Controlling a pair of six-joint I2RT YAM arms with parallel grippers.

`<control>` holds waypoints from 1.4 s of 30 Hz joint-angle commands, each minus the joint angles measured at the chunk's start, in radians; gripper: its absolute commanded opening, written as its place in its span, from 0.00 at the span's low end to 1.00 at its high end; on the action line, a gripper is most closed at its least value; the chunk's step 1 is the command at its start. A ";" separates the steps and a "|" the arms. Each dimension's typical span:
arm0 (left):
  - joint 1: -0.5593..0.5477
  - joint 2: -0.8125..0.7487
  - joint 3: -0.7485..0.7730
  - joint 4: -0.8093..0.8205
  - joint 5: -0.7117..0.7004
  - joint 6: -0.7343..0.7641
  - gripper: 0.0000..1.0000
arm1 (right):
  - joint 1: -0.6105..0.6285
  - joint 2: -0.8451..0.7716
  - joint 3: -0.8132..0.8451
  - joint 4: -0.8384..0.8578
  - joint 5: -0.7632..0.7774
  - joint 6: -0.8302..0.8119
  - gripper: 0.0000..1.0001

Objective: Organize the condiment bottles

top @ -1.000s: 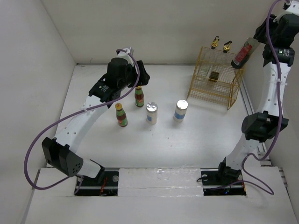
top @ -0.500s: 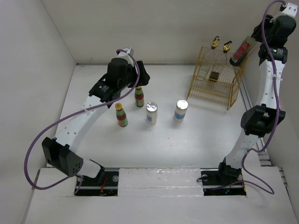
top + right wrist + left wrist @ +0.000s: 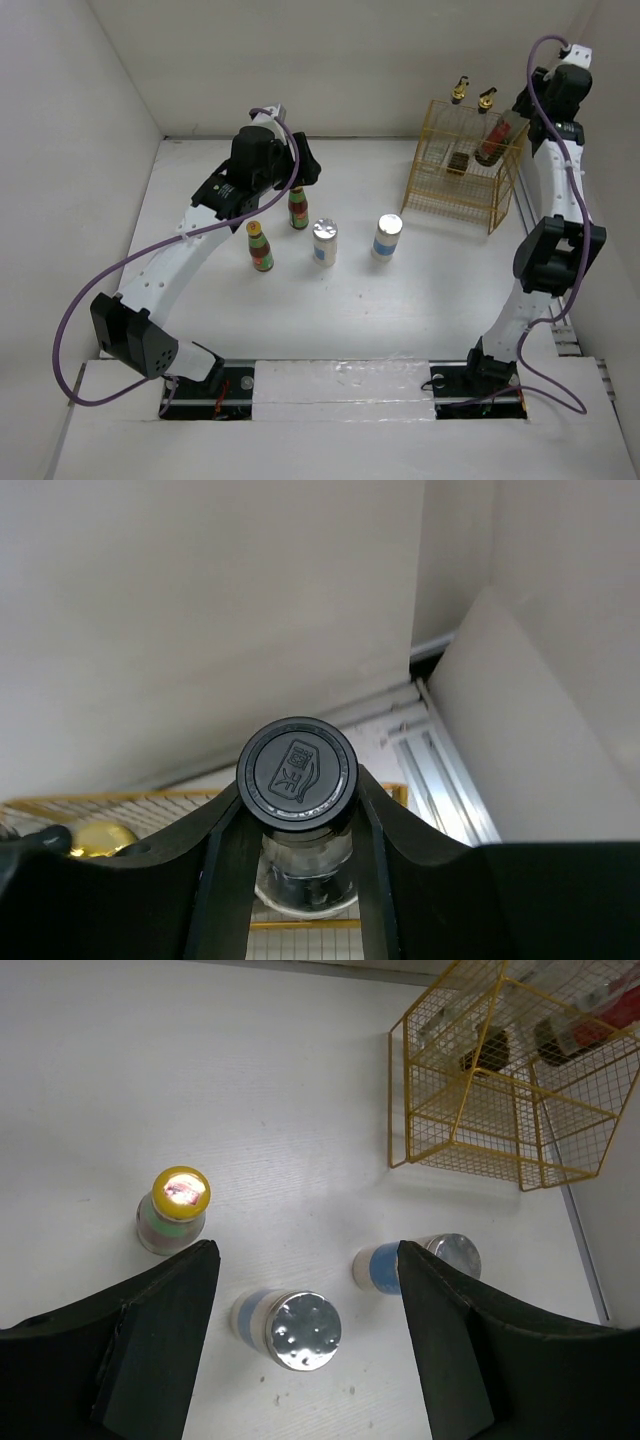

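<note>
Top external view puts the right gripper (image 3: 510,118) and its black-capped bottle (image 3: 490,140) above the top tier of the yellow wire rack (image 3: 455,190). A second ago the pair is out beyond the rack's far right corner, so the arm has carried the red-labelled bottle inward and lower, tilted with its base toward the rack's middle. Right wrist view confirms the hold: the jaws are clenched on the neck just under the black cap (image 3: 297,770), with rack wire showing below. Whether the base already touches the wire I cannot tell. Two gold-topped bottles (image 3: 459,90) stand along the rack's far edge, just beside the arriving one, so I judge it is headed for a place inside the rack and the set-down is close, with the bottle still tilted. Nothing else differs. Left wrist view shows the left gripper (image 3: 307,1250) with its jaws released and spread wide, gripping nothing, hanging over the surface well apart from the rack on its left side, as it did a second ago. Beneath and around it, two red sauce bottles (image 3: 261,246) and two shakers (image 3: 325,242) stand unmoved on the surface between the rack and the arm bases — so by my reading most of the sorting is yet to come.
</note>
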 commanded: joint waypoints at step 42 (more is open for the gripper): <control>0.010 -0.052 0.071 -0.100 -0.322 -0.106 0.52 | 0.699 -0.426 -0.502 0.111 -0.053 -0.080 0.22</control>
